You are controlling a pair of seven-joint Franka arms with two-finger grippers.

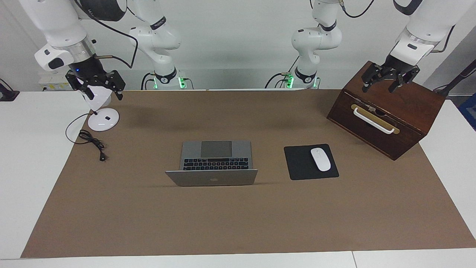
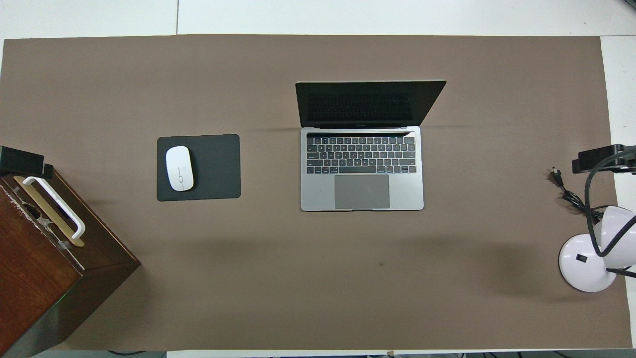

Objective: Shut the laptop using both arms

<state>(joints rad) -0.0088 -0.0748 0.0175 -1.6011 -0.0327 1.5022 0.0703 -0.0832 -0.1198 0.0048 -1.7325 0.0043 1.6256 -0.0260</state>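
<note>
The silver-grey laptop [image 1: 215, 154] [image 2: 361, 169] sits open in the middle of the brown mat, keyboard toward the robots. Its lid [image 1: 212, 178] stands up, leaning slightly away from them. My left gripper [image 1: 379, 88] hangs open over the wooden box, well apart from the laptop; only its tip [image 2: 20, 161] shows in the overhead view. My right gripper [image 1: 101, 93] hangs open over the white desk lamp at the right arm's end, its tip [image 2: 603, 158] at the overhead view's edge. Neither holds anything.
A black mouse pad [image 1: 297, 163] with a white mouse [image 1: 320, 159] lies beside the laptop toward the left arm's end. A dark wooden box [image 1: 409, 108] with a white handle stands at that end. The lamp [image 1: 103, 120] and its black cable [image 1: 93, 143] lie at the right arm's end.
</note>
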